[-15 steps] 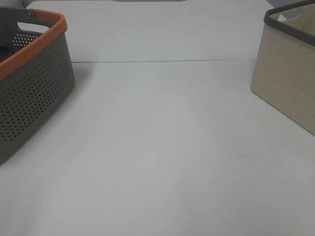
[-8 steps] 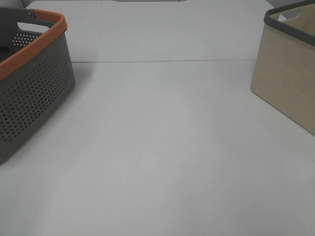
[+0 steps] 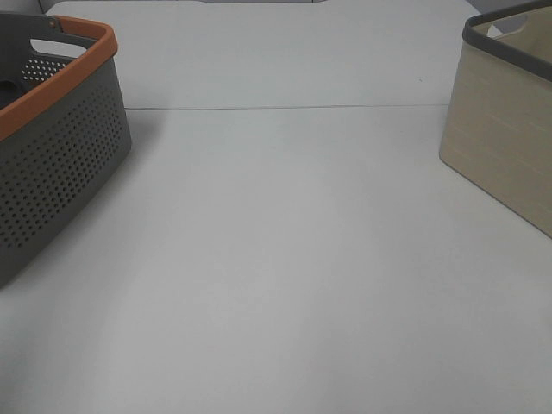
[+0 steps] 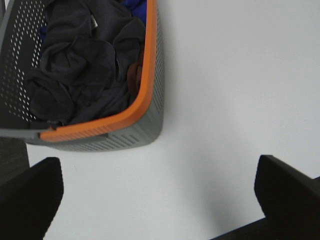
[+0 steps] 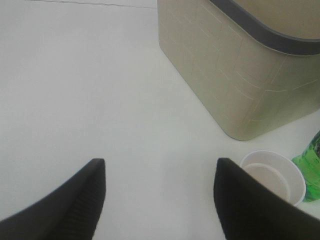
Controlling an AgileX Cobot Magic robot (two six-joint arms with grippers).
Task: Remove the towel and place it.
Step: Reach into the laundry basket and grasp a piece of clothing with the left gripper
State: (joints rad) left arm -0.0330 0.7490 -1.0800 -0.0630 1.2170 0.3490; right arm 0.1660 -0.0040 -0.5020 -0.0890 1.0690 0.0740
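While it lies bunched, towel (image 4: pixel 85 65) occupies basket (image 4: pixel 151 50).

I see a thin, smooth cloth towel (image 4: pixel 80 70), a matt perforated plastic basket (image 4: pixel 122 141), a fabric-textured bin (image 5: pixel 220 70) and a smooth matt worktop (image 3: pixel 302 259).

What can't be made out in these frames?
Towel: high view, hidden by grey basket wall.
Blue cloth: left wrist, mostly under towel, cut by edge.
Beige basket contents: both views, interior cut off.
Green object: right wrist, cut by edge, unidentifiable.
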